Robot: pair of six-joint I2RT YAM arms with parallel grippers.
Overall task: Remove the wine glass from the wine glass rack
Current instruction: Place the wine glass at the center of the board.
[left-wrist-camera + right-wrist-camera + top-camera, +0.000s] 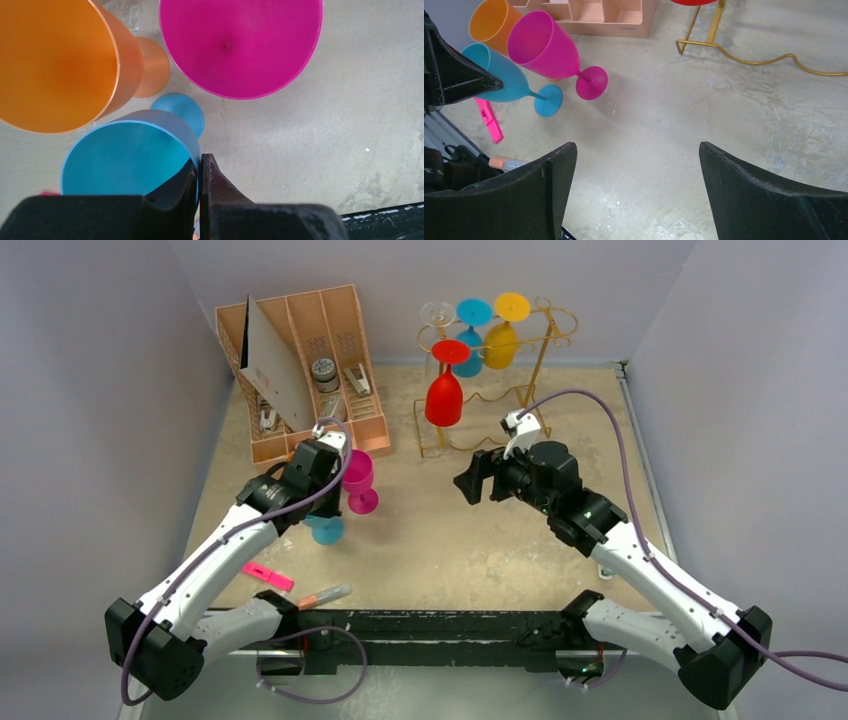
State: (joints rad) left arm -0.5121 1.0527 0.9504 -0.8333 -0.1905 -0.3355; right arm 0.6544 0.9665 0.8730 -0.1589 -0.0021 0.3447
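Four stemmed glasses hang upside down by their feet from the rack (540,358), a thin gold wire frame with looped arms on top and a wavy-edged base. They are a clear glass (437,312), a hung blue glass (470,338), a yellow glass (500,345) and, lowest and nearest the front, a red glass (444,400). All look like smooth plastic, the coloured ones opaque.

Three more flutes stand close together on the table (450,550), left of centre: an orange glass (491,22), a pink glass (544,47) and a blue glass (511,80), each with a round flat foot.

Over them, the left gripper (201,160) points down. Its matte black fingers are pressed together, with the blue glass's thin rim caught between them, one finger inside the bowl and one outside.

In front of the rack's base, the right gripper (636,150) hangs above bare table. Its grainy black wedge-shaped fingers are spread wide and hold nothing. It is near the red glass but apart from it.

The tabletop is beige, mottled and scuffed like worn plaster. Plain pale grey walls (90,390) close in on three sides. At the back left sits a tan slotted organiser (330,330). A flat pink marker (267,576) and an orange-tipped pen (325,595) lie near the front edge.
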